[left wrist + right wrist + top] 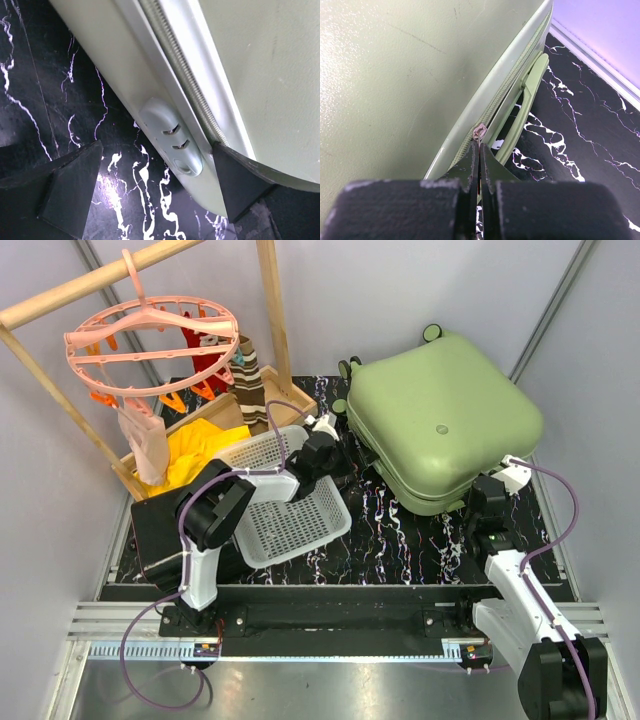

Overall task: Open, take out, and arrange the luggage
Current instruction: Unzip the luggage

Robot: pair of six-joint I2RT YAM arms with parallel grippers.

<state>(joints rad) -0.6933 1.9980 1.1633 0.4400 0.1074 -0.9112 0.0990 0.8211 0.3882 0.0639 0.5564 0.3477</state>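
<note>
On the right rear of the marbled mat point(400, 540), the luggage point(445, 420) lay shut, its wheels point(349, 367) toward the back wall and its right corner near the mat's edge. The left gripper point(155, 172) stood wide open at the luggage's left edge and held nothing: one finger point(70, 187) hung over bare mat, the other point(240, 182) sat against the rim below the zip point(185, 80), with a combination lock point(172, 142) between them. The right gripper point(479, 150) was fully closed at the near edge beside the handle point(527, 100), its tips touching the zip pull point(479, 132); whether they pinched it I could not tell. The basket point(335, 522) crowded the left arm, while bare mat lay between basket and right arm.
</note>
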